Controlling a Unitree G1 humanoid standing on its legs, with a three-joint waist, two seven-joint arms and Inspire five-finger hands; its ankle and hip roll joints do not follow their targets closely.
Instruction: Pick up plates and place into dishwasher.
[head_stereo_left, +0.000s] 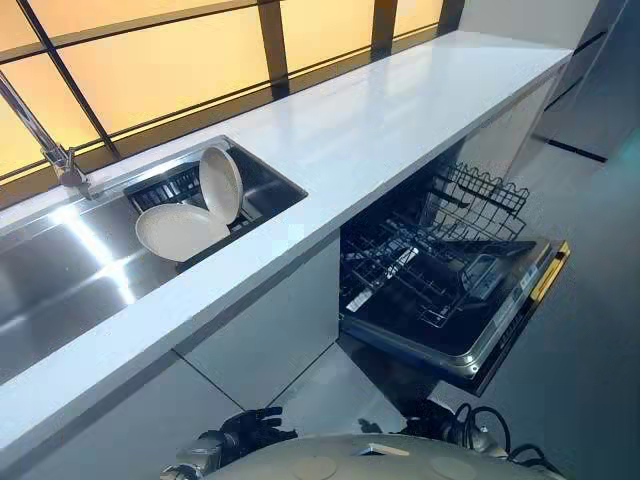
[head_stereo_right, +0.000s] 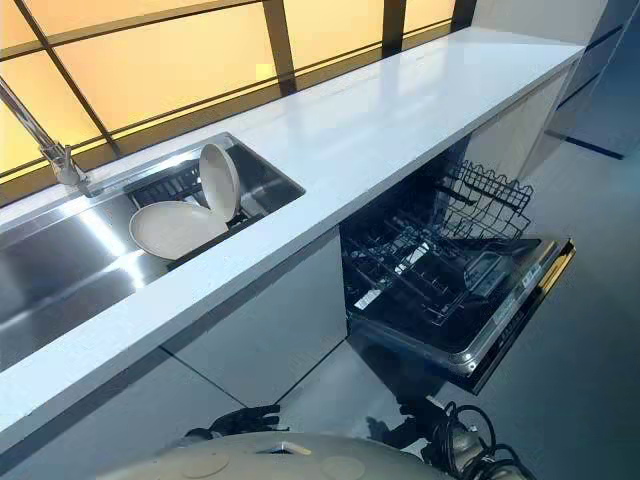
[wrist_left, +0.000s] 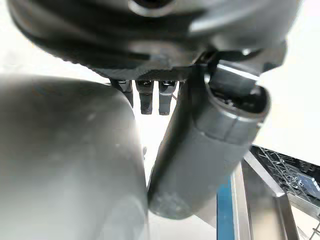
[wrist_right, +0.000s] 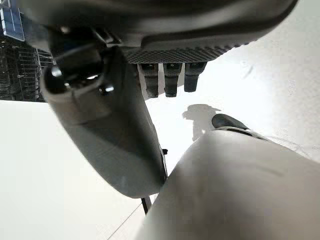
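Two cream plates rest in a dark rack inside the sink (head_stereo_left: 60, 290). One plate (head_stereo_left: 180, 231) lies nearly flat, and the other plate (head_stereo_left: 221, 184) stands on edge just behind it. To the right, below the counter, the dishwasher (head_stereo_left: 470, 345) has its door folded down and its wire rack (head_stereo_left: 420, 265) pulled out, with no plates in it. My left hand (head_stereo_left: 255, 425) hangs low by my body, far from the sink, with relaxed fingers (wrist_left: 150, 97) holding nothing. My right hand (wrist_right: 165, 25) also hangs low with its fingers (wrist_right: 172, 80) loose and nothing in them.
A long white countertop (head_stereo_left: 390, 130) runs from the sink past the dishwasher. A chrome faucet (head_stereo_left: 45, 145) rises at the sink's back left, before lit windows. White cabinet fronts (head_stereo_left: 270, 330) sit under the counter. Grey floor lies before the dishwasher.
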